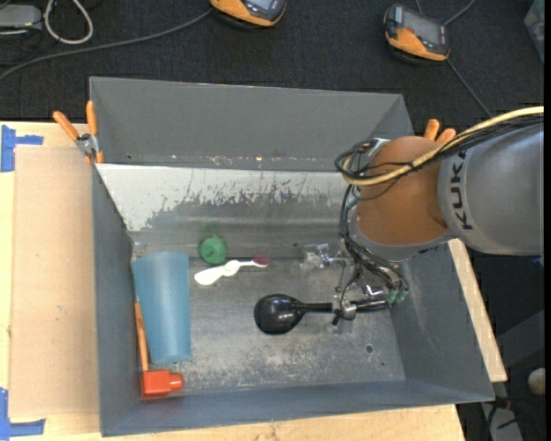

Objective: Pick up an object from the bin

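Black round-bowled plastic spoon (277,314) lies mid-floor of the grey metal bin (257,127), handle toward the right wall, where the hand (349,307) sits at its tip; whether clenched cannot be told. Best: clamp squarely across the handle, lift straight up.

**Your grey metal bin (257,366) and the five loose things on its floor**

Along the left wall you see a pale blue cup (163,306) lying on its side. An orange stick-like tool (156,380) is squeezed between the cup and the wall (its thick orange end pokes out near the front-left corner). Toward the back sits a small green ball (213,247), and just in front of it a white spoon (220,271), bowl to the left, handle pointing right. Mid-floor, well apart from the cup, lies a black ladle (279,314), its round bowl to the left and its handle running right over the scuffed, speckled metal.
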`<state>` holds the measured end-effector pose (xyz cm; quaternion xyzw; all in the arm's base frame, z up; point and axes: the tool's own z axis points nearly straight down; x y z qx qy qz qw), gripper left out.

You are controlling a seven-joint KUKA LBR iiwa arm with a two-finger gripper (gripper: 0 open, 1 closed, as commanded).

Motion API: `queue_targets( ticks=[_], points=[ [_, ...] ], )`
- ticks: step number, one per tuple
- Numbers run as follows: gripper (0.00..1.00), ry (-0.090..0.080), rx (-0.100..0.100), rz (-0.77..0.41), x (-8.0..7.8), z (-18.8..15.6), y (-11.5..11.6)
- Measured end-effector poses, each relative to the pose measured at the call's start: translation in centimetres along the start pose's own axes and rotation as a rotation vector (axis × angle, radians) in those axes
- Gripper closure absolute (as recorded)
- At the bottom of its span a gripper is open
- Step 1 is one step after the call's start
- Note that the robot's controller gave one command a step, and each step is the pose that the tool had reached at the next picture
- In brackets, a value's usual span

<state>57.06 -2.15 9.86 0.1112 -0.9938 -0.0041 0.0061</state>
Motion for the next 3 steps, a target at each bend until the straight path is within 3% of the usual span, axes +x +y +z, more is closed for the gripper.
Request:
queue_targets(
  ticks=[1,2,3],
  points=[
    [0.0,-0.016,0.013,-0.188,-0.79,2.94,-0.71],
    [1.0,-0.004,0.001,0.086,-0.13,2.81,-0.92],
    [1.0,-0.004,0.001,0.085,-0.12,2.77,-0.91]
  ],
)
